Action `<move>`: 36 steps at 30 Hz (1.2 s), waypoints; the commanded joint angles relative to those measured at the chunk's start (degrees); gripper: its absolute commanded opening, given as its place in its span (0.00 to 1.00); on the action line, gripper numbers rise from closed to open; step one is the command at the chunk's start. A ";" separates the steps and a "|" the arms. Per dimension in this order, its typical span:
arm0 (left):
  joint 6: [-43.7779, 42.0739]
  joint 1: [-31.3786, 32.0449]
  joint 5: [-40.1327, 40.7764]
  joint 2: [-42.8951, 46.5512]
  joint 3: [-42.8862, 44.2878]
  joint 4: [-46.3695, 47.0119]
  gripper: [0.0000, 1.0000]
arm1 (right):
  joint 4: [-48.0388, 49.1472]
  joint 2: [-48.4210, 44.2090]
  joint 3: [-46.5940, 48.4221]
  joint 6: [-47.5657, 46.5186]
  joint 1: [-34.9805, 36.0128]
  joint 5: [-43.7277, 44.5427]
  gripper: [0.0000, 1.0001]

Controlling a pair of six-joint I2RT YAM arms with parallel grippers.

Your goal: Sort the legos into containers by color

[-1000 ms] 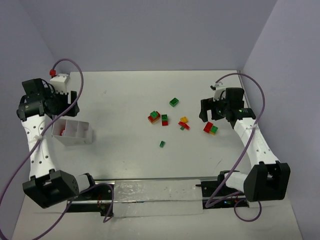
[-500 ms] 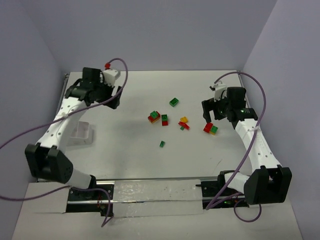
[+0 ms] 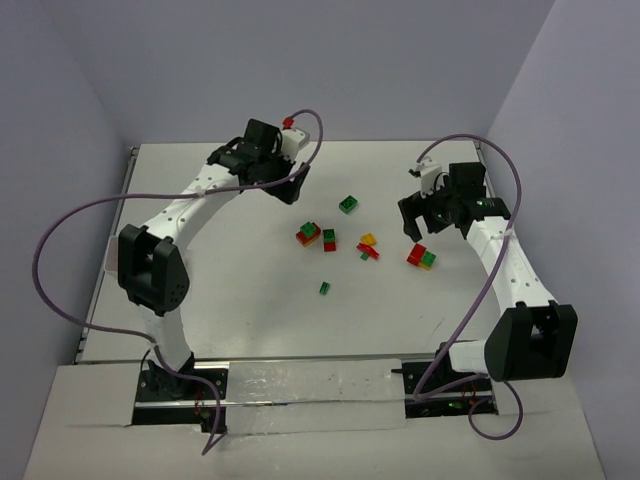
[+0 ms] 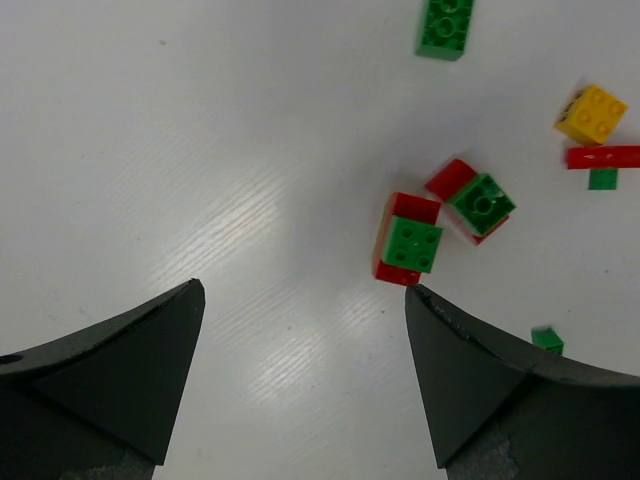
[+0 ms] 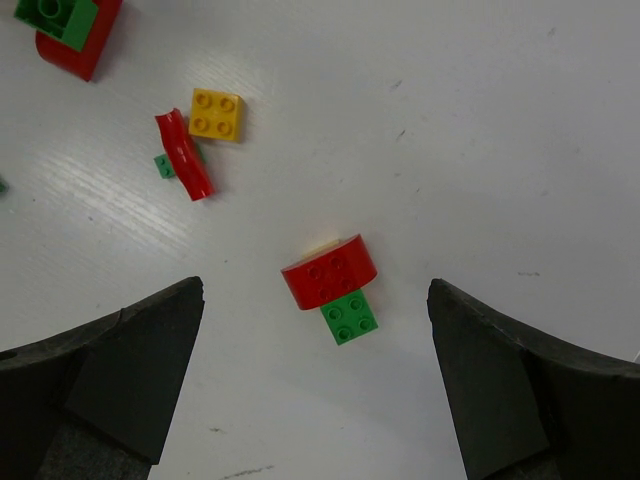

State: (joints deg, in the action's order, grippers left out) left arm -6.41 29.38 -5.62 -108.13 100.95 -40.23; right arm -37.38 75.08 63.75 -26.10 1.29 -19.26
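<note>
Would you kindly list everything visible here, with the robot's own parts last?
green brick: one, green, farthest back
red-green stacks: two, green on red, table centre
yellow brick: one, yellow, right of stacks
red strip: one, red, beside yellow brick
small green bricks: two, green, near strip and nearer bases
red-green pair: one, red and green, under right pincer
table: one, white
cables: two, purple, along the arms
left pincer: one, black, open, empty
right pincer: one, black, open, empty

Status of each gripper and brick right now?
left gripper: open, empty.
right gripper: open, empty.
red-green pair: loose, ungripped, below right gripper.
yellow brick: loose, studs up.
green-on-red stacks: two, each joined, ungripped.
lone green brick: loose, studs up.
</note>
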 commanded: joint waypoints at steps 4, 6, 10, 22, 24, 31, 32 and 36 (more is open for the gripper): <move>0.15 2.01 -4.23 -6.77 2.23 -0.33 0.83 | -1.19 5.36 4.59 2.13 1.22 -1.38 1.00; -1.11 2.35 -3.91 -7.77 2.63 -0.38 0.81 | -1.29 6.44 4.85 2.95 1.66 -0.82 1.00; -2.89 2.79 -4.46 -10.42 3.98 -2.12 0.77 | -0.94 8.48 5.41 3.51 2.48 0.18 1.00; -3.53 6.86 -8.09 -11.39 1.75 -3.54 0.77 | -1.86 10.74 6.91 2.59 2.57 0.14 1.00; -3.10 7.35 -7.84 -11.86 1.70 -3.54 0.76 | -1.86 10.48 6.95 2.46 2.49 0.06 1.00; -2.03 7.97 -2.55 -14.10 1.61 -2.84 0.67 | -1.64 9.98 8.13 3.07 2.57 -0.95 1.00; -2.09 7.97 -1.35 -14.32 1.68 -2.91 0.64 | -1.44 10.13 8.34 3.21 2.57 -1.09 1.00; -2.13 7.97 1.70 -14.49 1.36 -2.61 0.58 | -0.86 10.84 8.99 3.75 2.56 -1.47 1.00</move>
State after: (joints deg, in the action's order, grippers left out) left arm -9.18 37.15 -7.86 -121.07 101.54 -42.62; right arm -38.63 85.97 69.41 -23.40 3.51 -19.58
